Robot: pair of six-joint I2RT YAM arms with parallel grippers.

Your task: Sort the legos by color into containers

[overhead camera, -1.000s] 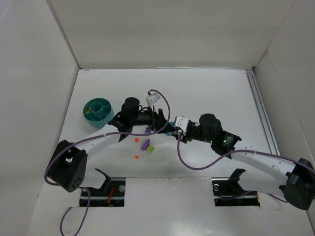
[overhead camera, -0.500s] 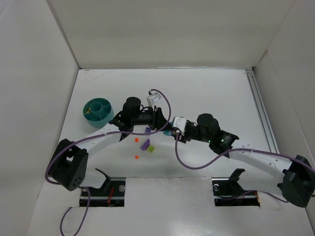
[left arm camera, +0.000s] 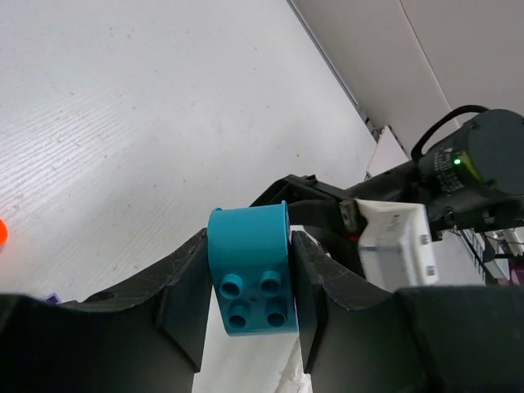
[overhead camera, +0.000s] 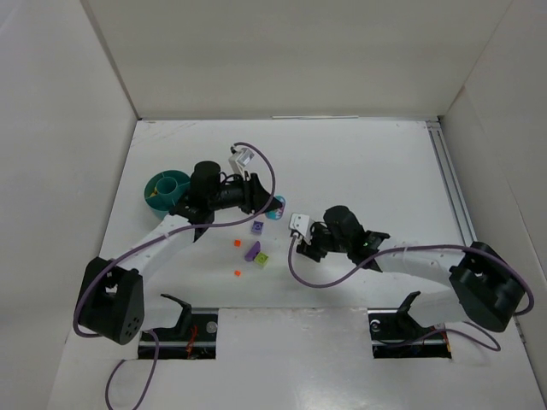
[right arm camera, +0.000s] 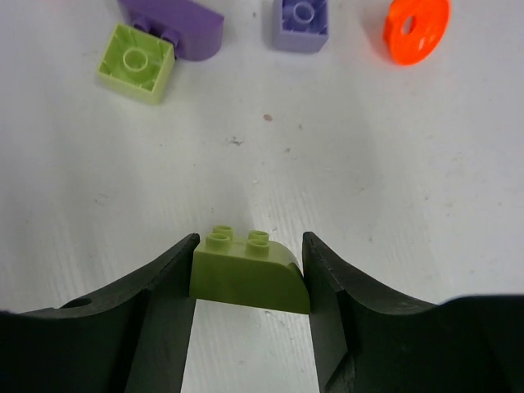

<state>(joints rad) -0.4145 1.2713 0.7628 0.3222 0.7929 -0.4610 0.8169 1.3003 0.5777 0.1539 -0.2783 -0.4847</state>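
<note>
In the left wrist view my left gripper (left arm camera: 250, 282) is shut on a cyan brick (left arm camera: 250, 270), studs facing the camera, lifted off the table. From above, that cyan brick (overhead camera: 275, 207) hangs right of the teal tub (overhead camera: 159, 202). My right gripper (right arm camera: 250, 282) is shut on a lime green curved brick (right arm camera: 250, 272), just above the table. On the table ahead of it lie a lime brick (right arm camera: 137, 61), a purple curved brick (right arm camera: 176, 24), a small purple brick (right arm camera: 300, 20) and an orange disc (right arm camera: 416, 29).
From above, the loose bricks (overhead camera: 254, 250) and two orange bits (overhead camera: 238, 243) (overhead camera: 238, 273) lie between the arms. The right wrist's white camera block (left arm camera: 393, 241) is close beyond the left fingers. White walls enclose the table on three sides.
My left gripper has shut on the cyan brick and carried it up, back and left toward the tub. The right arm has come down with the lime brick still held.
</note>
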